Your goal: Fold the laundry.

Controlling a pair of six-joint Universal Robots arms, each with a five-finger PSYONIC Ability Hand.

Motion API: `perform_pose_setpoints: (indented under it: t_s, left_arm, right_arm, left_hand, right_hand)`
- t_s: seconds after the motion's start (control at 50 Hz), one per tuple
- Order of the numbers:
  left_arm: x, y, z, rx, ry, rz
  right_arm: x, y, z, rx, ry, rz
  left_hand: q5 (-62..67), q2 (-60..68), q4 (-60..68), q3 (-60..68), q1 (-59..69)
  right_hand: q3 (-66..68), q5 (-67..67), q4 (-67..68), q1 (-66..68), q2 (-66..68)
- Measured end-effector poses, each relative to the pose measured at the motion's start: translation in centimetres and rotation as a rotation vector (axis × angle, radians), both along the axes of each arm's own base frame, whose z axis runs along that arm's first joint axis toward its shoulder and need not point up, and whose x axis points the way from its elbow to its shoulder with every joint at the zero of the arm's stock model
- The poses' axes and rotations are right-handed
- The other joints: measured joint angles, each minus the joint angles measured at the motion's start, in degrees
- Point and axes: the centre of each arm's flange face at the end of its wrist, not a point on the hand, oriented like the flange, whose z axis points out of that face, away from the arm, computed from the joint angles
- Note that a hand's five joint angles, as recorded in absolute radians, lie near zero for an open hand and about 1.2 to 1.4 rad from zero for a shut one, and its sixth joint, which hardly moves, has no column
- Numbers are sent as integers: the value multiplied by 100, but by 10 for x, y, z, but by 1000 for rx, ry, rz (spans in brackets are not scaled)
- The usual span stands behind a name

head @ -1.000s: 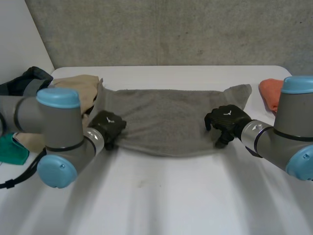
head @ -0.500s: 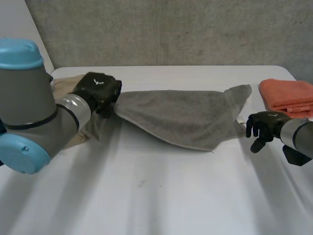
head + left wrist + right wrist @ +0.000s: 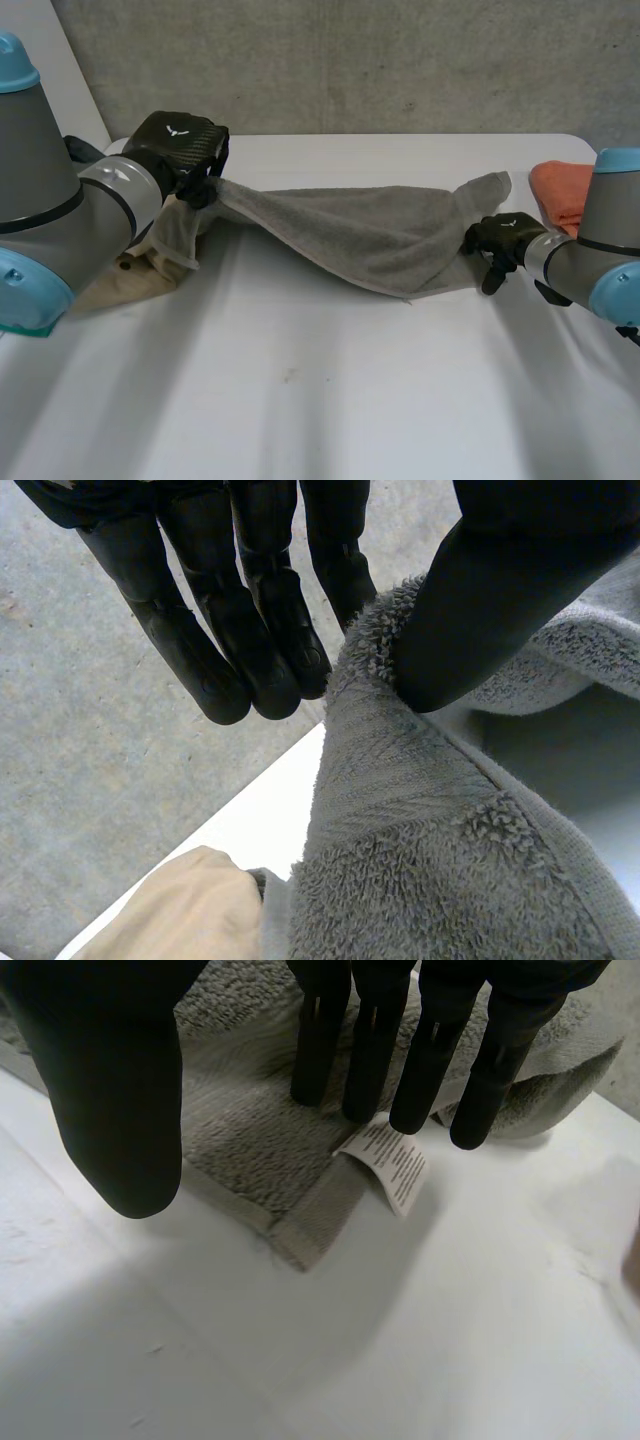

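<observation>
Left robot hand (image 3: pixel 182 150) raised over the table (image 3: pixel 320 400), pinching a towel (image 3: pixel 370 235) corner; right robot hand (image 3: pixel 497 238) low, fingers (image 3: pixel 372 1050) straight, empty, at the opposite corner.

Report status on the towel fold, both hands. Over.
Left hand pinching raised corner of grey towel. Right hand open at the opposite end's corner, by the label. Orange cloth, beige garment off to the sides.

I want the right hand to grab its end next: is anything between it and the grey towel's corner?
Nothing visible does. The right hand is open right at the grey towel's corner, with the towel's own white label lying by its fingers.
</observation>
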Motion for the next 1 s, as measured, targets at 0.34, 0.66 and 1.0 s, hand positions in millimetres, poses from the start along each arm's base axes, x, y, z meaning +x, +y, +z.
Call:
perform_pose_setpoints:
  t_s: [0.34,0.66,1.0]
  left_arm:
    - [4,-5,-2,9,4,-6]
    - [7,-6,-3,19,9,-4]
    - [8,-5,-11,44,0,-4]
  right_arm:
    - [14,-10,-9,-63,21,49]
    - [20,-26,-16,-145,15,56]
    - [14,-43,1,-190,-3,21]
  left_hand:
    - [0,4,3,0,0]
    - [0,4,19,3,0]
    - [0,4,20,3,0]
  right_hand:
    - [386,560,363,266,365]
    - [821,861,792,762,723]
    - [3544,3516,3586,3133,3481]
